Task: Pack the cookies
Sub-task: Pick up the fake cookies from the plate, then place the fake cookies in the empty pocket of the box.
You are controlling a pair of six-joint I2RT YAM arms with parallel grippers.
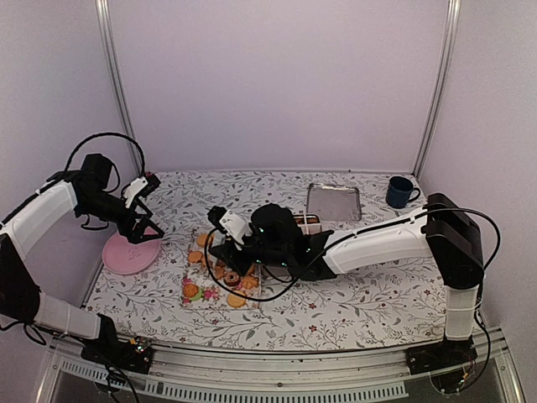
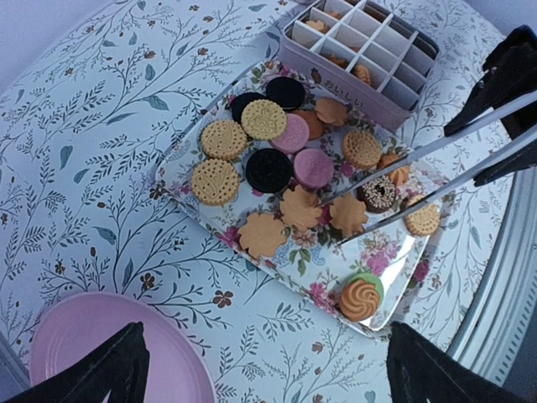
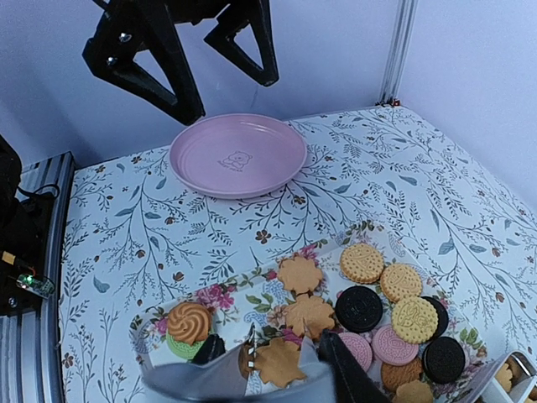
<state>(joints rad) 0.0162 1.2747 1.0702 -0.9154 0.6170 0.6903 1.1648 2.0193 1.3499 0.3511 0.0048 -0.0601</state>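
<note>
The step in hand is picking one biscuit off the tray. The right claw (image 1: 222,252) is narrowed on what appear to be slim metal tongs (image 2: 419,154). Their tips are lowered to either side of a flower-shaped biscuit (image 2: 346,214), not yet pinching it.

The cookies (image 2: 263,119) lie loose on the floral tray (image 2: 294,256) in the middle of the tabletop (image 2: 101,151). A few already sit in the divided tin (image 2: 336,80), just to the right of the tray. The left claw (image 1: 147,231) hangs wide and empty above the pink plate (image 3: 239,155).

The next move probably calls for squeezing the tongs gently on the biscuit's edges. The biscuit can then be lifted level and carried over the tin wall to a free compartment.
</note>
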